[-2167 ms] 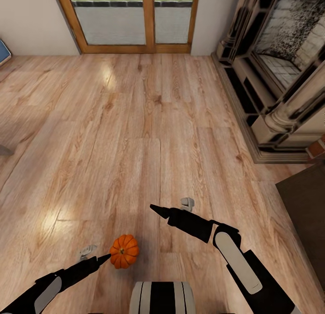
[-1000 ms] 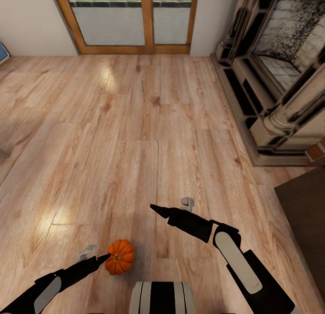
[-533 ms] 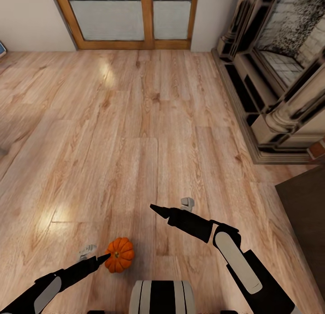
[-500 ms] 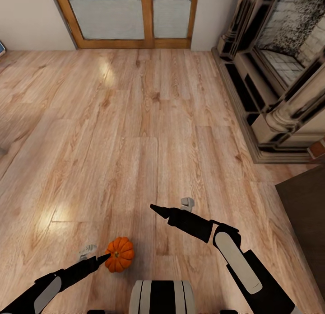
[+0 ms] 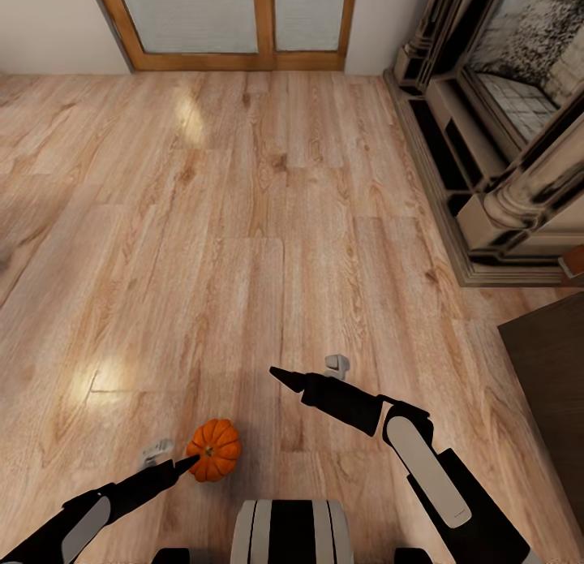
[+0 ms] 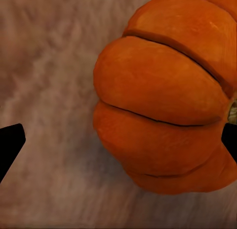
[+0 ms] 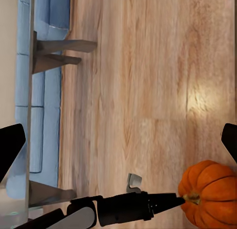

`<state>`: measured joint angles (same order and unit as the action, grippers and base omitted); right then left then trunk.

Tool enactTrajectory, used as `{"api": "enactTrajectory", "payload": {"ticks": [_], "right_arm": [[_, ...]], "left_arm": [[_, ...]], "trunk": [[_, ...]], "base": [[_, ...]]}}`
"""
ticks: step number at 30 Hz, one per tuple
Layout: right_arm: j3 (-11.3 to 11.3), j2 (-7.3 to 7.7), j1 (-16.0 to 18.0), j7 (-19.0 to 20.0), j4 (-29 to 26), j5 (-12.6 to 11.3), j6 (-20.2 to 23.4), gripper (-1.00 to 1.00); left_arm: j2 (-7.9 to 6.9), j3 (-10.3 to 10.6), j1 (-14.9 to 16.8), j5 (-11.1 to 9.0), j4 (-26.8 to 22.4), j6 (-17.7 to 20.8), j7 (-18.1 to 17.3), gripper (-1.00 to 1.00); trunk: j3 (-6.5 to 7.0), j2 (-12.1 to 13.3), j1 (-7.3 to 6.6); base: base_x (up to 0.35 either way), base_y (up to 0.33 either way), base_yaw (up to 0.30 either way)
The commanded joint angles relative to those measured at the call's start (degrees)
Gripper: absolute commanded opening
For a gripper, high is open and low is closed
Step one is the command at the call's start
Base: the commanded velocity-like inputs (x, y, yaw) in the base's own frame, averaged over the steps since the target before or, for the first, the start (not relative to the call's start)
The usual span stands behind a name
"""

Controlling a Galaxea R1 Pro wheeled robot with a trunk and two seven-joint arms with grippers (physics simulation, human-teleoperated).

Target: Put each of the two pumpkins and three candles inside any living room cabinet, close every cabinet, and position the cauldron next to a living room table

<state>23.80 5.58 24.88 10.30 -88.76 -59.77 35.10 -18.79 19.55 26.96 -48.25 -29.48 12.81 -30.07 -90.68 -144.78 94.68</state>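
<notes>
**Pumpkin on the floor at the left gripper's tip**

Pumpkin sits on the wooden floor at about 7 o'clock in the head view, bright orange and ribbed, its short stem facing up toward us. We see the dark pointed tip of the left gripper right at the pumpkin's 8 o'clock edge, touching it or just short of it; we cannot tell which. In the left wrist view the pumpkin looms large between the two black fingertips, which sit far apart at opposite edges, so we read the left fingers as spread wide, with the pumpkin nearer one tip than the other.

The right gripper hangs over bare floor at about 5 o'clock of centre, well apart from the pumpkin. In the right wrist view its two dark tips also stand wide apart, holding nothing, and beyond them we see the pumpkin with the left arm's tip at its stem side.

Further out, a wood-framed glass door stands at 12 o'clock, a dark ornate fireplace at 2 o'clock, and a dark brown surface at 4 o'clock. A blue sofa shows in the right wrist view.
</notes>
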Motion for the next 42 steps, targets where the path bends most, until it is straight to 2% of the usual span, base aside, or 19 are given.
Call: {"api": "enactTrajectory", "payload": {"ticks": [1,19,28,32,35,42], "right_arm": [[0.0,0.05,0.0,0.1,0.0,-0.1,0.1,1.00],[0.0,-0.01,0.1,0.1,0.0,-0.1,0.1,1.00],[0.0,0.02,0.0,0.1,0.0,-0.1,0.1,1.00],[0.0,0.03,0.0,0.1,0.0,-0.1,0.1,1.00],[0.0,0.04,0.0,0.1,0.0,-0.1,0.1,1.00],[0.0,0.01,0.0,0.1,0.0,-0.1,0.1,1.00]], "left_arm": [[-0.05,0.2,0.0,-0.6,-0.1,0.4,0.0,1.00],[-0.07,0.7,0.0,-0.6,-2.1,0.4,-0.1,1.00],[-0.10,0.9,0.0,-0.1,-2.9,0.3,-4.2,1.00],[-0.11,0.8,0.0,-0.1,-2.9,0.3,-4.4,1.00],[-0.11,0.8,0.0,-0.1,-2.9,0.3,-4.4,1.00],[-0.11,0.8,0.0,-0.1,-2.9,0.3,-4.2,1.00]], "trunk": [[-0.26,0.0,0.01],[-0.26,0.0,0.01],[-0.26,0.0,0.01],[-0.26,0.0,0.01],[-0.92,-0.1,0.09],[-0.92,-0.1,0.09]], "base": [[0.000,0.000,0.000],[0.000,0.000,0.000],[0.000,0.000,0.000],[0.000,0.000,0.000],[0.000,0.000,0.000],[0.000,0.000,0.000]]}}
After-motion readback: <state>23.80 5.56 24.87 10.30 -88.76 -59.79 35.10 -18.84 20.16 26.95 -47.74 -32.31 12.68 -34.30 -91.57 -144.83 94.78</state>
